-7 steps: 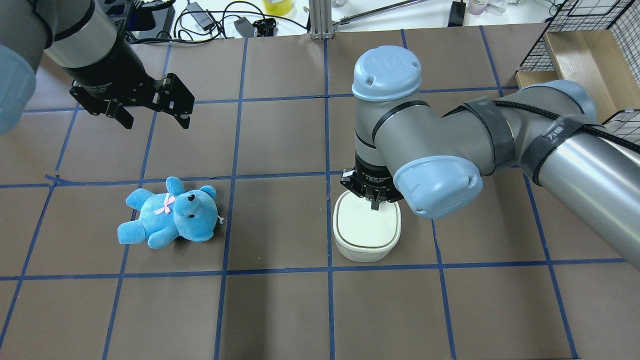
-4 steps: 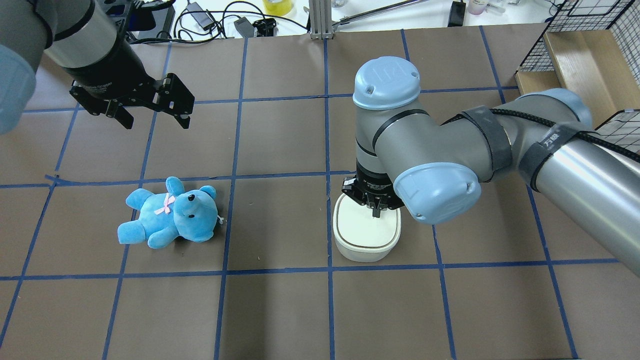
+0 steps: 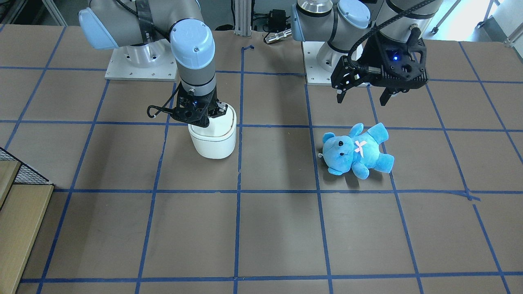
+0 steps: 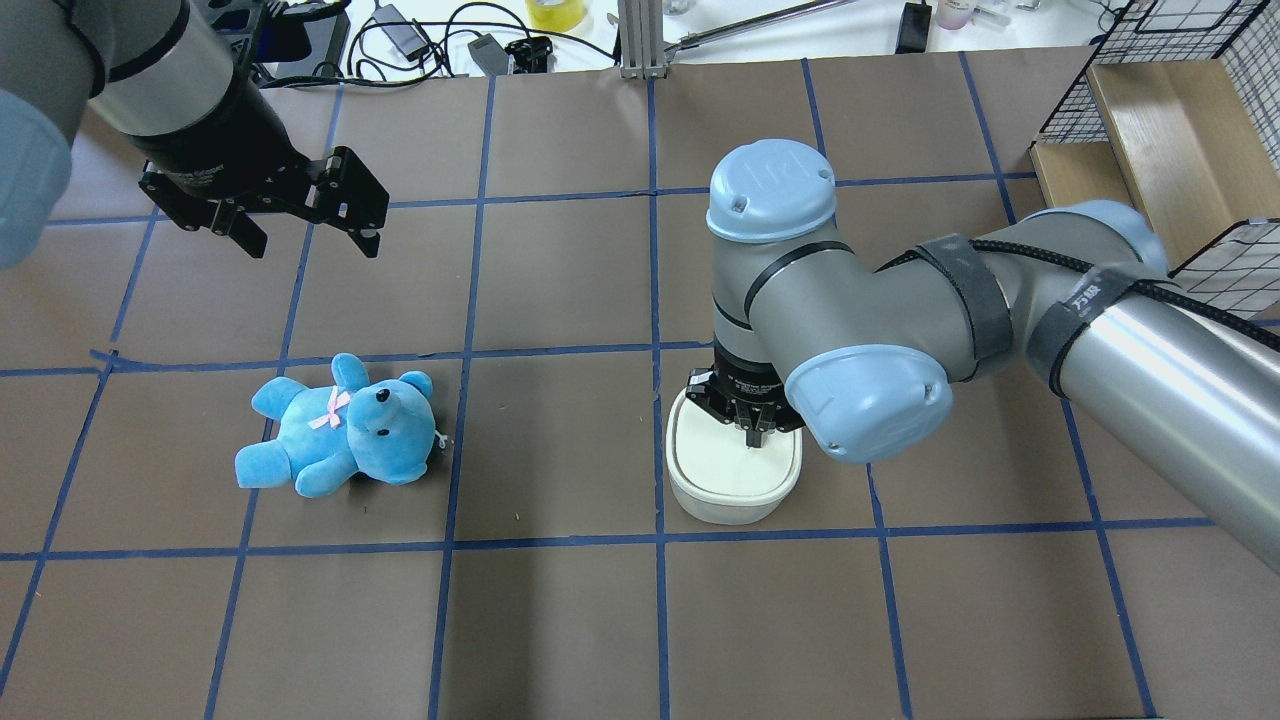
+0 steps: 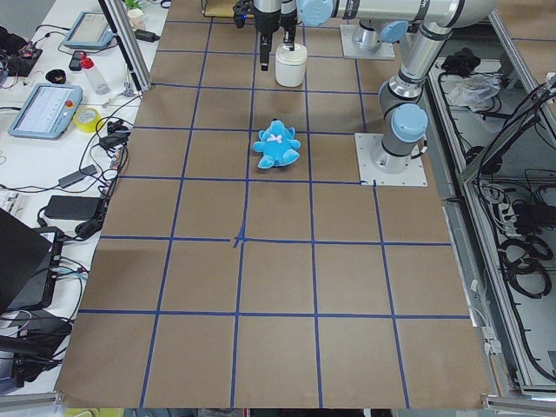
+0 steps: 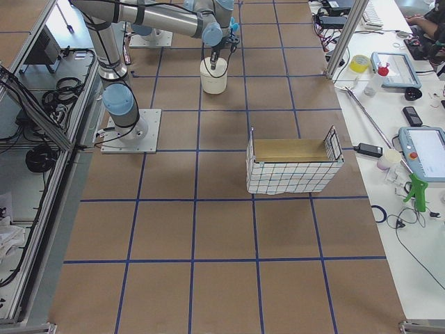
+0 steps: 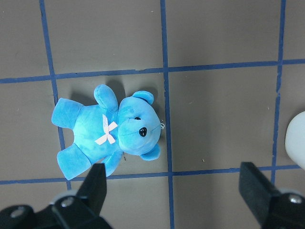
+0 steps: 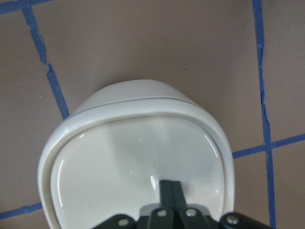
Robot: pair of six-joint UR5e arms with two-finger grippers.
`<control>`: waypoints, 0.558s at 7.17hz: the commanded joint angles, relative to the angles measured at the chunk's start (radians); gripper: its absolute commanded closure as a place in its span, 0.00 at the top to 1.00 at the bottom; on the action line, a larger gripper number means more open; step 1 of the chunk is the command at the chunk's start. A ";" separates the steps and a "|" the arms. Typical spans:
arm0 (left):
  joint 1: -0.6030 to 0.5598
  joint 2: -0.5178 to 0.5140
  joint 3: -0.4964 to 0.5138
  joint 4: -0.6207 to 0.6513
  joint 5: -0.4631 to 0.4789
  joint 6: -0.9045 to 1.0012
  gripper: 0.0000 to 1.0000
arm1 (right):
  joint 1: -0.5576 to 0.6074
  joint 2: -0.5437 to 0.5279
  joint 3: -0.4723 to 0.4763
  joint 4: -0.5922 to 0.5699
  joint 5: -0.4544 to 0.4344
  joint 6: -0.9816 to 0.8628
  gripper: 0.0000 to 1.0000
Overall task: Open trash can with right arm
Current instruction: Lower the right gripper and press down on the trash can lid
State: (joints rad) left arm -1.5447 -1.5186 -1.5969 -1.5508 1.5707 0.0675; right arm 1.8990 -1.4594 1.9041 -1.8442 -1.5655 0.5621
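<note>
Sitting midway between the table's (image 4: 560, 620) long edges, the small white rounded-square plastic trash can (image 4: 730, 505) should open best if the right arm's (image 4: 870, 300) black tool (image 4: 752, 438), fingers pinched together on nothing, presses straight down on its lid (image 4: 720, 465).

The trash can (image 4: 725, 508) is smooth white plastic, glossy enough on top to carry reflections in the right wrist view. At nine o'clock from it in the overhead view, the teddy bear (image 4: 340, 430) is fuzzy blue plush with a pink cloth bow. The table (image 4: 560, 620) cover is matt brown and paper-like, crossed by blue tape (image 4: 653, 300). The right arm (image 4: 1150, 375) has a shiny bare-metal tube and pale-blue caps. The right gripper (image 4: 755, 437) and left gripper (image 4: 312, 243) are matt black. The basket (image 6: 292, 177) is black wire around a wood-like lining.
</note>
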 commanded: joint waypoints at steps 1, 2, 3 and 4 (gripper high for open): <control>0.000 0.000 0.000 0.000 0.000 0.000 1.00 | -0.001 0.002 -0.017 0.005 -0.013 -0.001 0.00; 0.000 0.000 0.000 0.000 0.000 0.000 1.00 | -0.003 -0.007 -0.063 0.072 -0.010 0.010 0.00; 0.000 0.000 0.000 0.000 0.000 0.000 1.00 | -0.003 -0.010 -0.138 0.180 -0.007 0.015 0.00; 0.000 0.000 0.000 0.000 0.000 0.000 1.00 | -0.003 -0.010 -0.211 0.266 -0.005 0.015 0.00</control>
State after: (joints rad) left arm -1.5447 -1.5187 -1.5969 -1.5509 1.5708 0.0675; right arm 1.8964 -1.4674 1.7782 -1.6853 -1.5729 0.5740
